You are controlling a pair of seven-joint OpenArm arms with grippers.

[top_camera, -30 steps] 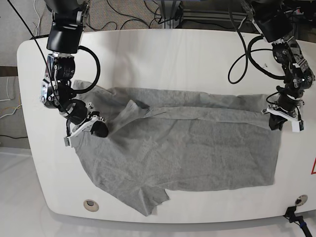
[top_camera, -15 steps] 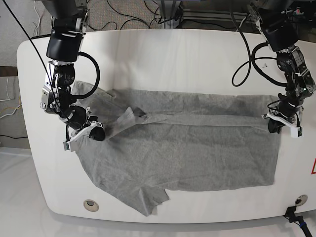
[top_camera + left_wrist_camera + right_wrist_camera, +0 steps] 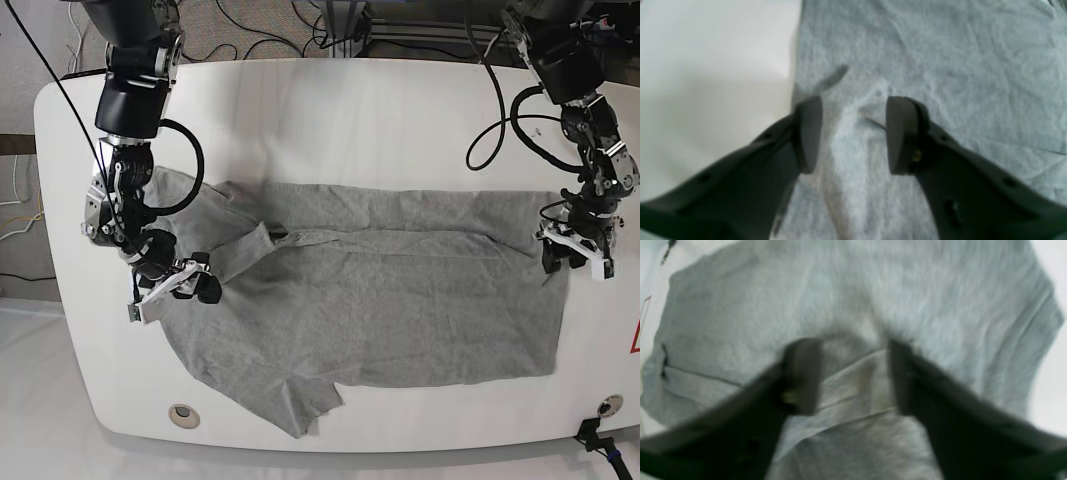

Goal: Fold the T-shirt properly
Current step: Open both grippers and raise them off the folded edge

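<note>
Base view: T-shirt (image 3: 380, 290) flat under both parted, empty claws (image 3: 573, 255) (image 3: 180, 285).

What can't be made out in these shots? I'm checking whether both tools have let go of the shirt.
- Right wrist view: motion blur; right tool open, contact with the T-shirt unclear.
- Left wrist view: soft focus; left tool open, fabric ridge between fingers.
- Base view: both tools too small; shirt's underside hidden.

A white rounded table (image 3: 330, 110) stands on grey carpet (image 3: 240, 25) strewn with cables (image 3: 300, 30).
</note>
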